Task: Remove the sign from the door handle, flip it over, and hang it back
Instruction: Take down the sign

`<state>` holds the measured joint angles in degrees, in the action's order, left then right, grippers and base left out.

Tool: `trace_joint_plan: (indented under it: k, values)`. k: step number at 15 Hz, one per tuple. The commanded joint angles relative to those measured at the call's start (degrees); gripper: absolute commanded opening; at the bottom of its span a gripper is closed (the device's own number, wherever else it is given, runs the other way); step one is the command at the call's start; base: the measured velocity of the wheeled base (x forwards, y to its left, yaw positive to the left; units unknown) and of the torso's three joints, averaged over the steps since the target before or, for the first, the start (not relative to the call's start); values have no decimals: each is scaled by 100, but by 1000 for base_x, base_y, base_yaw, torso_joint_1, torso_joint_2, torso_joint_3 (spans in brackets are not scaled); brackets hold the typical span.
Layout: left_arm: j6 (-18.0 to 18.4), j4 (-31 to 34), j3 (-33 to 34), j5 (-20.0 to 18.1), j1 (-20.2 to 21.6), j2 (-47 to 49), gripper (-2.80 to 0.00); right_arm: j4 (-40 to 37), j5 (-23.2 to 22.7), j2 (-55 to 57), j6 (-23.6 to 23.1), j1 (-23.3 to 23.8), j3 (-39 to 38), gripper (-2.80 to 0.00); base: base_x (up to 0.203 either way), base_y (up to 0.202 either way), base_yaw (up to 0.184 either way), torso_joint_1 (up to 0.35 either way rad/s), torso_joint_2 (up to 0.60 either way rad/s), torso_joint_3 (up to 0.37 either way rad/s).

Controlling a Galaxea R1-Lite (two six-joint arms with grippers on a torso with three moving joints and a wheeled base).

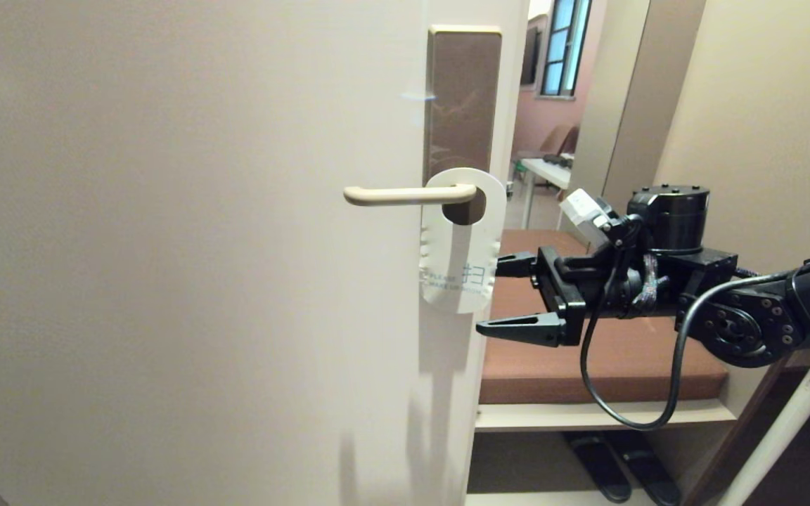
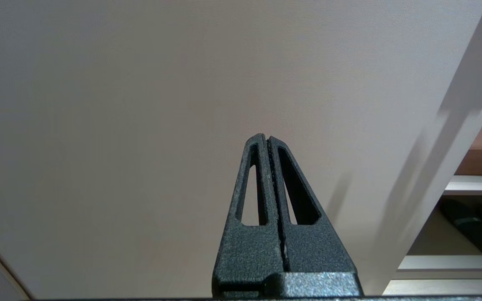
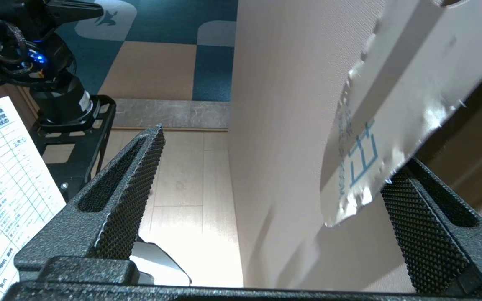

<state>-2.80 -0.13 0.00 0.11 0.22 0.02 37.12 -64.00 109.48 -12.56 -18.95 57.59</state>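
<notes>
A pale door (image 1: 166,253) fills the view, a bench and shelf showing past its edge. The right gripper (image 1: 503,295) reaches in level, jaws spread wide and empty. Just ahead of its tips hangs the sign (image 1: 458,242), white "make up room" side out, long axis vertical, its lower edge lying between the open jaws in the right wrist view (image 3: 366,167). Above that, its hole loops the door handle (image 1: 408,195). The left gripper (image 2: 268,140), clenched shut, is parked facing bare door; the right is the nearer.
</notes>
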Motion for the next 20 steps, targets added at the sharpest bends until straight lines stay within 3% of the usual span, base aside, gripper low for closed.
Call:
trace_joint_plan:
  k: [1, 12, 20]
  values:
    - [-1, -4, 0, -2, 4, -2, -280, 26, -34, 42, -19, -48, 15, 0, 0, 0, 0, 0, 0, 0]
    - [-1, -4, 0, 6, 4, -2, -280, 23, -25, 288, 38, -165, 325, 0, 0, 0, 0, 0, 0, 0]
    - [-1, -4, 0, 6, 4, -2, -280, 15, -34, 529, 481, -250, 742, 0, 0, 0, 0, 0, 0, 0]
